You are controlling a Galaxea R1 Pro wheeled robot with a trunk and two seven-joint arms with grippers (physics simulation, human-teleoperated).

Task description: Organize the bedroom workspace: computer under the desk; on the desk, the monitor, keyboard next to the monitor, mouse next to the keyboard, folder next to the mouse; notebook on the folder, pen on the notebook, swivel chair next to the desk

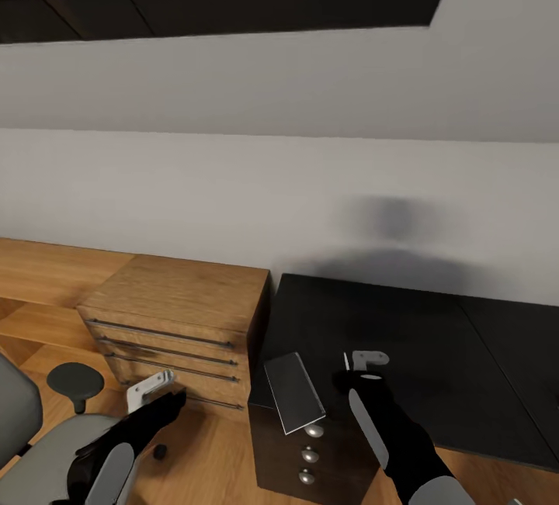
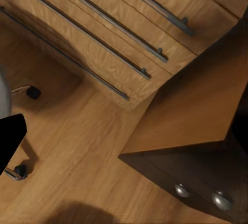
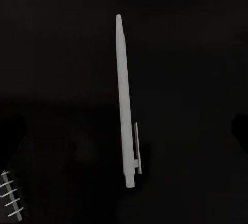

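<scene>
Right gripper [image 1: 359, 361], pale metal fingers on a black forearm, hovers low over the black top of the L-shaped desk [image 1: 435, 334]; its fingers look slightly parted, but whether it is open or closed cannot be told. Directly under it in the right wrist view lies the short thin white pen [image 3: 125, 105], flat on the dark desktop and apparently not gripped; in the head view it is a small white sliver just beside the fingertips. Just beside the gripper, toward the robot's left, a flat grey spiral-edged notebook [image 1: 294, 392] rests on the desk corner, jutting over the black drawer unit with round silver knobs [image 1: 309, 454]. Further left stands a low light-wood cabinet with long bar handles [image 1: 175, 319]. The left gripper [image 1: 151, 389] hangs over the wooden floor [image 1: 210, 458] in front of that cabinet; its state cannot be told either. At the far left is the grey upholstered swivel chair with a black armrest [image 1: 31, 443]. By my judgement the task is well short of done: the pen is not yet on the notebook, and the other items remain unconfirmed.
</scene>
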